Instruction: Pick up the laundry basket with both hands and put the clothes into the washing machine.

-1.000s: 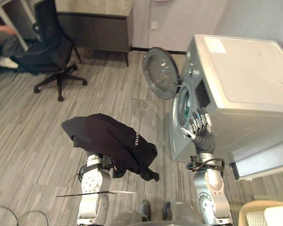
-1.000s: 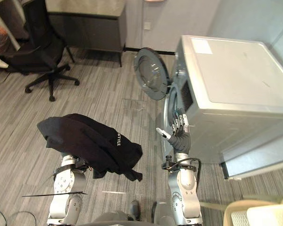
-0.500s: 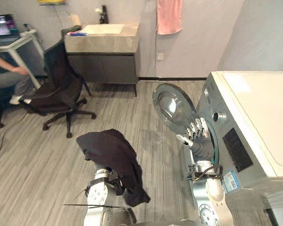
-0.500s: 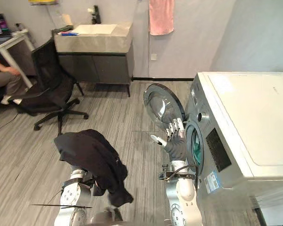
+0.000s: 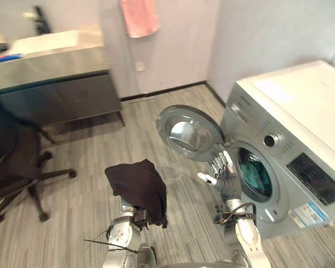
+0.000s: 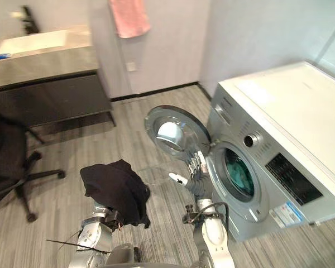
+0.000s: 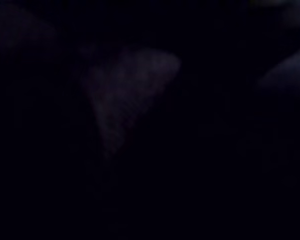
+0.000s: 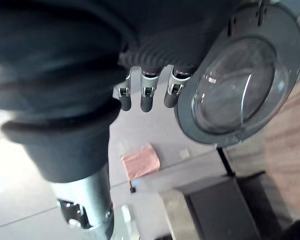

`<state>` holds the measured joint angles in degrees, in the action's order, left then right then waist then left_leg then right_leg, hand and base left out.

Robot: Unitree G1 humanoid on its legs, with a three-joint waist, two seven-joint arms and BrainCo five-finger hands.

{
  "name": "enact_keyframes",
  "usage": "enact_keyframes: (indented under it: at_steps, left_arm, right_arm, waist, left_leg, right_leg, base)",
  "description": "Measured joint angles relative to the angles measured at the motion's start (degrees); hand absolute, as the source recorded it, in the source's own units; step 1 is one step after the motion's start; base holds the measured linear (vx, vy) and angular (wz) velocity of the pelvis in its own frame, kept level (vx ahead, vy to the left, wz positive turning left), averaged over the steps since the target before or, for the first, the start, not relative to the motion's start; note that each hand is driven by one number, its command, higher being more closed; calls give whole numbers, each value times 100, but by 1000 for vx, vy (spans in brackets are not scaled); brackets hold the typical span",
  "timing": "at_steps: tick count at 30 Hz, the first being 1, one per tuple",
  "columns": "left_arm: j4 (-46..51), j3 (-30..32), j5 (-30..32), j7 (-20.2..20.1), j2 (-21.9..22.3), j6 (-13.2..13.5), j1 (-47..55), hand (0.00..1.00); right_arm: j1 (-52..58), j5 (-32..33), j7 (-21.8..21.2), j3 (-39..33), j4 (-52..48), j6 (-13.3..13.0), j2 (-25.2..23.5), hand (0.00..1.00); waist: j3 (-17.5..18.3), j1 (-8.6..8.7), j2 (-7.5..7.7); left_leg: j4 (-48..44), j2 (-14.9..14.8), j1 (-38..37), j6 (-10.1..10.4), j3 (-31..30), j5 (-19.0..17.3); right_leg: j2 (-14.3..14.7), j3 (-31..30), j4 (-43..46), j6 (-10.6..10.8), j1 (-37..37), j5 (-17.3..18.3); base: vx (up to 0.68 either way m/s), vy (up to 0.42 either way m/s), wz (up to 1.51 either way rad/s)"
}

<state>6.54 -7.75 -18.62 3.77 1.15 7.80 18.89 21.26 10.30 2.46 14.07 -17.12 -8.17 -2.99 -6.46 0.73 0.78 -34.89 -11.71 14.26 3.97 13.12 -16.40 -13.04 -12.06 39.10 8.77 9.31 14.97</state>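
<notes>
A soft black cloth garment (image 5: 138, 187) hangs draped over the left robot hand, hiding it, so I cannot tell whether that hand grips it. The right robot hand (image 5: 222, 176) is open and empty, beside the open round glass door (image 5: 190, 133) of the silver front-loading washing machine (image 5: 301, 128). The garment looks light and limp and may slide off, so it is best gathered at its middle.

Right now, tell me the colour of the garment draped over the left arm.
The garment is black; the left eye view shows it best.
</notes>
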Motion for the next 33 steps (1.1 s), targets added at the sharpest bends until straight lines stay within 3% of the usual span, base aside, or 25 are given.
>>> enact_keyframes:
  at_steps: [1, 3, 4, 6, 8, 9, 10, 11, 12, 14, 15, 16, 17, 18, 21, 23, 24, 25, 26, 27, 29, 33]
  left_arm:
    - [-1, -4, -137, -2, -91, -14, 15, 100]
    - [-3, -2, -313, -3, -195, -21, 31, 100]
    - [-4, 12, -356, -3, -254, -16, 29, 100]
    - [-107, 17, -580, -108, -347, 35, -34, 100]
    - [-405, 71, -649, -174, -350, 49, -160, 100]
    - [-948, 212, -843, -208, -339, 31, -333, 100]
    - [-1178, 254, -905, -211, -332, 21, -398, 100]
    - [-1521, 311, -1012, -210, -285, -24, -544, 100]
    - [-1851, 350, -1123, -212, -229, -101, -680, 100]
    - [-2239, 341, -1233, -216, -54, -131, -826, 100]
    - [-2449, 344, -1276, -225, 78, -129, -947, 100]
    - [-2486, 339, -1296, -230, 95, -131, -962, 100]
    - [-2592, 336, -1349, -242, 182, -135, -1019, 100]
    - [-2629, 297, -1449, -238, 183, -136, -1054, 100]
    - [-2622, 338, -1632, -148, 189, -105, -1206, 100]
    - [-2554, 509, -1971, 100, 206, -45, -1388, 100]
    - [-2476, 577, -2005, 151, 211, -39, -1403, 100]
    - [-2375, 635, -2059, 193, 224, 9, -1476, 100]
    - [-2254, 638, -2079, 240, 268, 32, -1501, 100]
    - [-2058, 728, -2095, 253, 220, 123, -1670, 100]
    - [-2025, 849, -2103, 284, 233, 196, -2194, 100]
    - [-1991, 844, -2091, 308, 296, 353, -3071, 100]
  right_arm:
    - [148, -189, 7, -34, 1, 2, -2, 0]
    - [293, -428, 57, -190, 98, -7, -1, 0]
    - [288, -555, 112, -300, 253, -10, 3, 0]
    - [277, -877, 290, -807, 823, -34, -45, 0]
    - [91, -957, 359, -1161, 1384, -31, -26, 0]
    - [-195, -1098, 464, -1477, 2337, 48, 75, 0]
    - [-279, -1140, 513, -1546, 2636, 104, 141, 0]
    - [-399, -1259, 530, -1629, 3044, 194, 244, 0]
    - [-380, -1425, 528, -1656, 3369, 302, 444, 0]
    - [-211, -1541, 481, -1710, 3851, 477, 601, 0]
    - [-209, -1444, 474, -1862, 4055, 483, 551, 0]
    - [-218, -1445, 475, -1863, 4093, 480, 545, 0]
    - [-225, -1460, 461, -1822, 4214, 463, 521, 0]
    - [-228, -1457, 448, -1815, 4273, 464, 519, 0]
    - [-244, -1371, 346, -1788, 4448, 453, 536, 0]
    - [-503, -980, 334, -1720, 4775, 469, 556, 0]
    - [-580, -935, 344, -1672, 4842, 472, 558, 0]
    - [-637, -848, 359, -1562, 4884, 462, 569, 0]
    - [-638, -833, 363, -1472, 4866, 442, 598, 0]
    - [-882, -822, 376, -1371, 4875, 466, 618, 0]
    - [-1130, -823, 415, -1267, 4771, 477, 493, 0]
    - [-2229, -738, 530, -570, 4222, 461, 212, 0]
  waist:
    - [-85, 58, 124]
    - [-165, 84, 103]
    - [-171, 110, 111]
    - [-164, 227, 106]
    - [-150, 256, 61]
    - [-174, 293, 10]
    - [-170, 302, -17]
    - [-218, 303, -99]
    - [-315, 329, -290]
    - [-300, 414, -450]
    - [-311, 490, -447]
    - [-314, 497, -443]
    - [-345, 446, -430]
    - [-415, 382, -333]
    - [-446, 278, -227]
    - [-622, 78, -126]
    - [-703, 56, -79]
    - [-807, 26, -56]
    - [-829, -27, -53]
    - [-1080, -1, 92]
    - [-1389, -31, 273]
    - [-1871, -176, 233]
  left_leg:
    - [-98, -69, -244, -63, 380, -175]
    - [-91, -286, -686, -91, 1000, -391]
    - [2, -385, -927, -71, 1302, -440]
    - [284, -572, -1306, 11, 2087, -478]
    - [388, -632, -1347, 82, 2453, -477]
    - [485, -695, -1495, 256, 2951, -459]
    - [458, -737, -1538, 303, 3049, -472]
    - [463, -806, -1608, 322, 3040, -473]
    - [518, -835, -1720, 423, 2961, -408]
    - [509, -872, -1825, 294, 2865, -176]
    - [-212, -1098, -1655, -186, 2597, 259]
    - [-454, -1179, -1587, -300, 2521, 397]
    - [-1392, -1544, -1272, -424, 2176, 618]
    - [-2098, -1750, -857, -348, 1822, 534]
    - [-2435, -1753, 104, -308, 1495, 441]
    - [-1575, -1704, 712, -290, 1538, 432]
    - [-1277, -1665, 766, -270, 1515, 445]
    - [-499, -1488, 817, -179, 1396, 591]
    - [251, -1328, 796, -99, 1320, 970]
    - [626, -1128, 838, 94, 1256, 1121]
    - [555, -905, 1140, -92, 1372, 1088]
    - [-164, -933, 2144, -423, 1535, 753]
  right_leg:
    - [-50, 6, 692, -53, 413, -328]
    - [-212, 440, 1025, -176, 738, -681]
    - [-340, 907, 1101, -237, 845, -640]
    - [-561, 2480, 1147, -606, 1108, -241]
    - [-590, 3242, 839, -762, 1251, -90]
    - [-620, 4271, 214, -957, 1288, -11]
    - [-582, 4555, 51, -1135, 1251, 82]
    - [-430, 4595, -22, -1253, 1196, 62]
    - [-228, 4498, -72, -1316, 1200, 52]
    - [-57, 4363, -139, -1301, 1101, 107]
    - [114, 4342, -455, -1276, 777, 122]
    - [167, 4347, -561, -1274, 685, 121]
    - [371, 4339, -955, -1270, 289, 114]
    - [445, 4335, -1137, -1255, 8, 102]
    - [430, 4309, -1380, -1142, -138, 34]
    - [353, 4058, -1365, -1027, 59, -35]
    - [304, 4001, -1307, -1012, 106, -39]
    - [207, 3848, -1177, -901, 259, -64]
    - [180, 3715, -1059, -769, 466, -63]
    - [66, 3481, -829, -583, 809, -38]
    - [-194, 3358, -741, -480, 1233, -162]
    - [-389, 2894, -276, -338, 2382, -260]
  base:
    - [113, 204, -153]
    - [107, 167, -160]
    - [69, 65, -153]
    - [104, -8, -179]
    - [144, -81, -140]
    - [200, -115, -145]
    - [291, -160, -156]
    - [220, -120, -116]
    - [290, -132, -101]
    - [315, -134, -65]
    - [261, -136, -40]
    - [209, -125, -28]
    - [172, -72, -20]
    - [160, -40, -17]
    - [111, 48, -8]
    - [84, 176, -43]
    - [61, 221, -53]
    - [57, 279, -56]
    - [64, 343, -68]
    - [54, 289, -42]
    - [-24, 235, -9]
    - [-78, 234, -23]
